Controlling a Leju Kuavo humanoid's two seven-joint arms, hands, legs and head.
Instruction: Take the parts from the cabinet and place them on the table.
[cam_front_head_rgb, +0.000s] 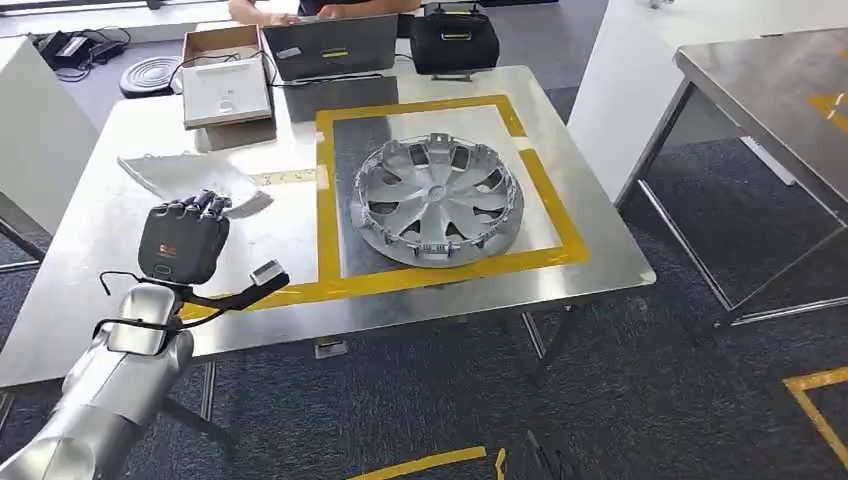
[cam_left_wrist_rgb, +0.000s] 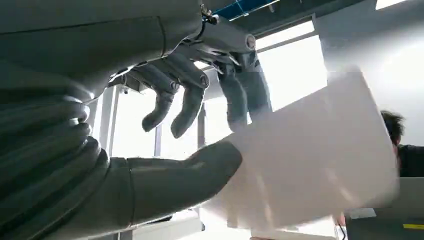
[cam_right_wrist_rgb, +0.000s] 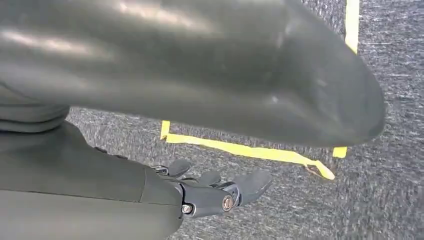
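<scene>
Head view: left hand (cam_front_head_rgb: 183, 238) is up over the desk (cam_front_head_rgb: 90, 260), back of hand toward the camera, fingers clamped on a flat white part (cam_front_head_rgb: 195, 180). Part fans out beyond the fingertips, above the bare metal left of the yellow tape square (cam_front_head_rgb: 326, 200); its long axis runs roughly across the desk, left-right, lying close to flat. Prob held high so it can go down on open desk beside the silver wheel cover (cam_front_head_rgb: 437, 200), which already lies face down inside the tape.

Left wrist view: thumb (cam_left_wrist_rgb: 190, 175) under, fingers (cam_left_wrist_rgb: 240, 95) over the white part's (cam_left_wrist_rgb: 310, 160) near edge, so a pinch at one end; rest of the sheet sticks out away from the palm, blurred.

Right wrist view: right hand (cam_right_wrist_rgb: 210, 192) hangs over grey carpet, fingers loosely extended, holding nothing.
</scene>
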